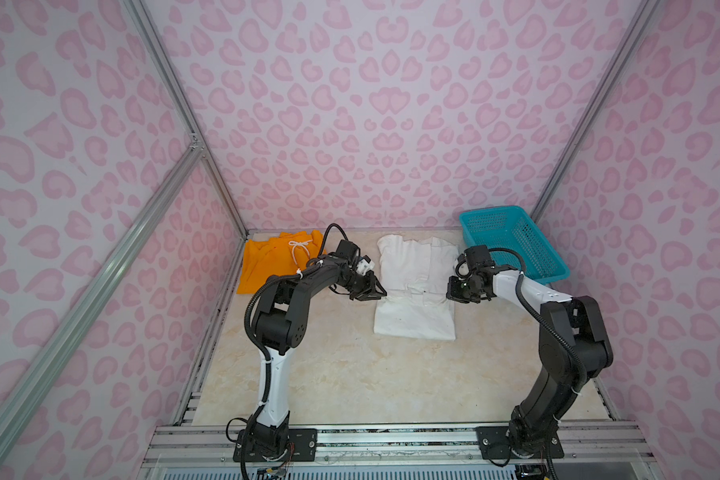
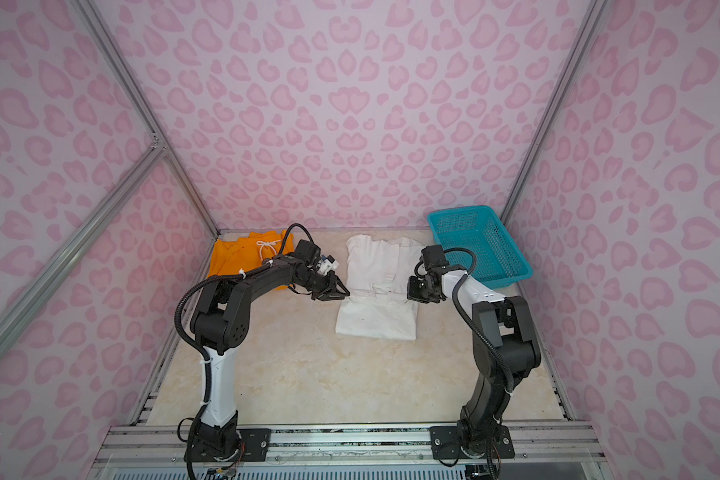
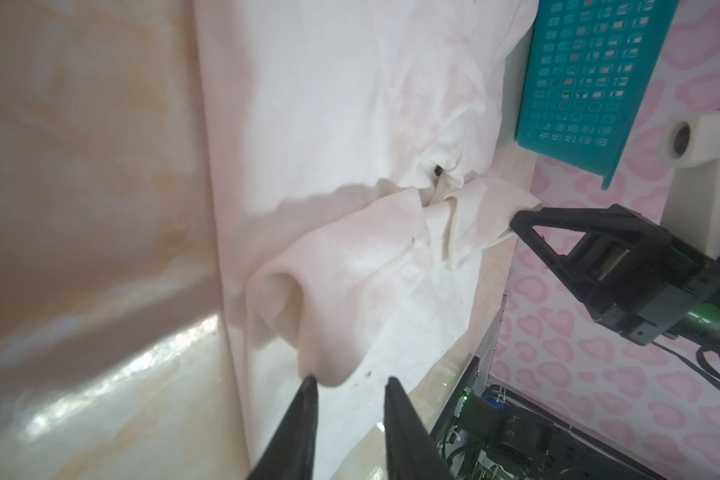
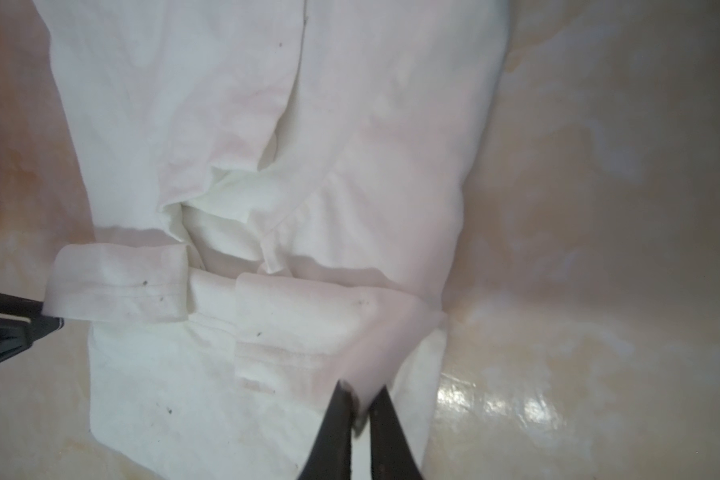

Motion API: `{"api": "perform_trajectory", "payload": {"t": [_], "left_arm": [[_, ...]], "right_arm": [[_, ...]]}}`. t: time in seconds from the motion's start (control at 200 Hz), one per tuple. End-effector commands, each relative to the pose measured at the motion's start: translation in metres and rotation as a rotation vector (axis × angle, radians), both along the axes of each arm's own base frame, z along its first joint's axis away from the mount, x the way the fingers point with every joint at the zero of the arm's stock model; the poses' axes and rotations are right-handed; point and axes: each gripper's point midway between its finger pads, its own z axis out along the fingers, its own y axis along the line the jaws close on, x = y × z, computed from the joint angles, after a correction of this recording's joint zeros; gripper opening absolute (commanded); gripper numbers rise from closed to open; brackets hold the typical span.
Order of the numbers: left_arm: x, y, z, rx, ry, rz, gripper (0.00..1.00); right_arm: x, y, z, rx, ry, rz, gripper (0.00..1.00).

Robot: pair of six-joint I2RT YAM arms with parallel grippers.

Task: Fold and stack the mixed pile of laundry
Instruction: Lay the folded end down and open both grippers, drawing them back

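Observation:
The white T-shirt lies lengthwise mid-table in both top views, with a raised fold band across its middle. My right gripper is shut on the band's right end, with cloth pinched between its tips; the left wrist view shows the right gripper holding that corner. At the band's left end, my left gripper has its jaws apart, one tip touching the cloth roll. The orange shorts with a white drawstring lie at the back left, behind the left arm. No print shows on the shirt.
A teal perforated basket stands at the back right corner, just behind the right arm. The marble tabletop stretches in front of the shirt. Pink patterned walls with metal frame rails enclose three sides.

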Motion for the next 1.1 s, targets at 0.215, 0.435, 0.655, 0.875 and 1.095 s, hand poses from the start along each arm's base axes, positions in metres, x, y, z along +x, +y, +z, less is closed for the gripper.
{"api": "perform_trajectory", "payload": {"t": [0.215, 0.435, 0.655, 0.875, 1.095], "left_arm": [[0.012, -0.008, -0.002, -0.032, 0.015, 0.026, 0.11], [0.041, -0.012, 0.014, -0.109, 0.003, 0.089, 0.03], [0.080, -0.005, 0.030, -0.138, -0.034, 0.159, 0.03], [0.104, 0.014, 0.045, -0.063, -0.152, 0.235, 0.43], [0.082, 0.033, 0.051, 0.048, -0.223, 0.186, 0.51]], "right_arm": [[0.007, -0.003, 0.000, 0.002, -0.011, -0.007, 0.00], [0.026, -0.007, 0.007, 0.033, -0.039, -0.023, 0.00], [0.062, -0.007, 0.011, 0.058, -0.079, -0.039, 0.00], [0.072, -0.016, 0.018, -0.004, -0.124, -0.059, 0.31], [0.032, -0.036, 0.038, -0.149, -0.119, -0.050, 0.42]]}}
